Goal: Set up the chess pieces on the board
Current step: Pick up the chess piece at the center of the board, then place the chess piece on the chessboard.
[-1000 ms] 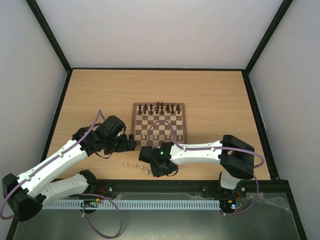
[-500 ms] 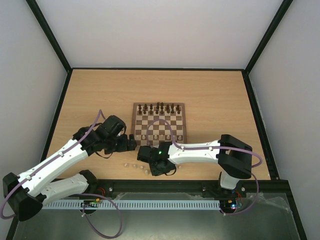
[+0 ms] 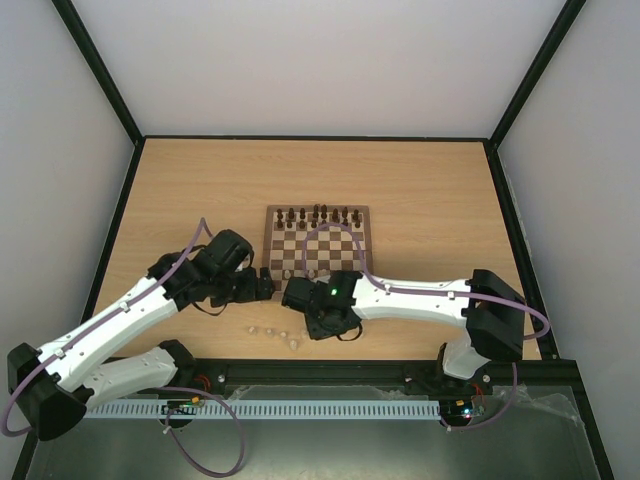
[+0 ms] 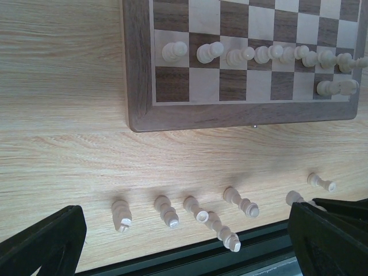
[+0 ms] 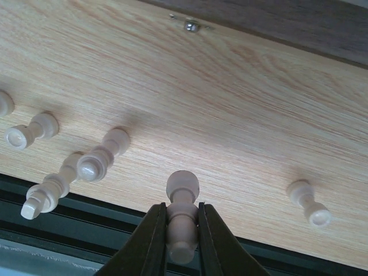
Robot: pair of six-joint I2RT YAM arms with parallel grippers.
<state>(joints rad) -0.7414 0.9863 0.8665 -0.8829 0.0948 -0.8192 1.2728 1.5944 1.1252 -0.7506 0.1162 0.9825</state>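
One gripper, the left [image 3: 262, 285], is parked just beside the left near corner of the board [image 4: 138, 69]. Its fingers [image 4: 40, 244] are spread wide with nothing held, and it has not been moved in the last second. Between the board and the table edge, a loose line of cream chessmen [image 4: 167, 210] is left on the tabletop [image 4: 57, 144]. A row of cream pawns [image 4: 210, 52] is already set on the board. Further right, the right gripper [image 5: 182, 230] is closed on a round-headed cream piece [image 5: 183, 187]. It is still beside the loose line, short of the board's near edge. The pick is judged done; placement on the near rank remains.
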